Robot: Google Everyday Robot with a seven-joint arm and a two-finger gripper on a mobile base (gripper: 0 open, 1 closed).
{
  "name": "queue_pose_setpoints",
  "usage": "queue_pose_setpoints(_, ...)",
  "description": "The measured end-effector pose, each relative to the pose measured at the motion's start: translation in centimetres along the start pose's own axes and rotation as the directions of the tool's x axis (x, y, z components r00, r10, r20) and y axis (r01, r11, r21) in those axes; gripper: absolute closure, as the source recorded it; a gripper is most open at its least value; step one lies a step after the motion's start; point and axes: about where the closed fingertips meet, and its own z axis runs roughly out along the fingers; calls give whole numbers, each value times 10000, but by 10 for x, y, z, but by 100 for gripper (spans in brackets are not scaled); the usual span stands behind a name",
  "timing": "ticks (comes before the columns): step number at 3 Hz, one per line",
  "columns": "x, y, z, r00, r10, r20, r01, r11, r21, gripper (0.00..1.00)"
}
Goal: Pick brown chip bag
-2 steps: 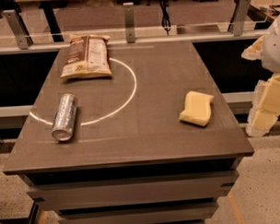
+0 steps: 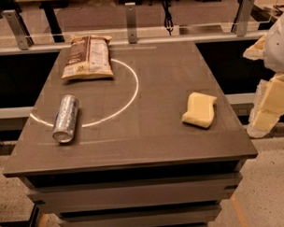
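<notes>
The brown chip bag lies flat at the far left of the table, with a dark brown band along its left side and a cream printed panel. My gripper is off the table's right edge, about level with the sponge and far from the bag. It holds nothing that I can see.
A silver drink can lies on its side at the near left. A pale yellow sponge block lies at the right. A white arc is marked on the tabletop. A rail with metal brackets runs behind the table.
</notes>
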Motion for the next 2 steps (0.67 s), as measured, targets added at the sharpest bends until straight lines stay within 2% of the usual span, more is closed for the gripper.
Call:
queue_pose_setpoints(1, -11, -3, 3, 9958, 210, 889, -230, 9995, 213, 0)
queue_pose_setpoints(2, -37, -11, 16, 9775, 411, 2071, -530, 9972, 524, 0)
